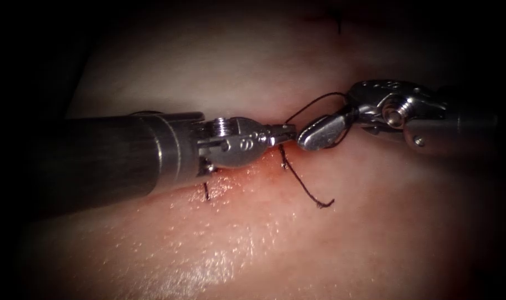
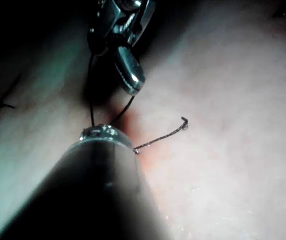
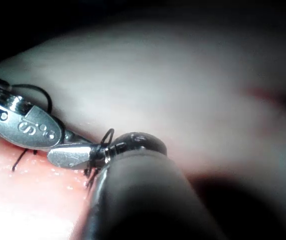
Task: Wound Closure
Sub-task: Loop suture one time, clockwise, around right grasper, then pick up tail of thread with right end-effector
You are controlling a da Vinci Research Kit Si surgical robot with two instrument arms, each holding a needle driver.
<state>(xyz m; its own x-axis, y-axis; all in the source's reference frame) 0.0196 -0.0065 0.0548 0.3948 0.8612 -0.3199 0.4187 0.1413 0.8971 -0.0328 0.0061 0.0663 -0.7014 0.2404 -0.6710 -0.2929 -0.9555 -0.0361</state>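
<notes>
your field is pale, glistening tissue ringed by darkness, with red fluid along the cut, which runs low-left to upper-right beneath your left tool. a short finished stitch crosses the cut under that tool's wrist. your left tool lies nearly level over the cut, its long axis pointing right, jaws pressed together on the thread at their tip. from there one strand arcs up and right and loops around your right tool's jaws; a cut end of thread trails down and right from the cut and curls up at its tip on the right side. your right tool points left and slightly down, tip almost meeting the left tool's; whether its jaws are parted or closed cannot be told. the needle's place cannot be made out.
</notes>
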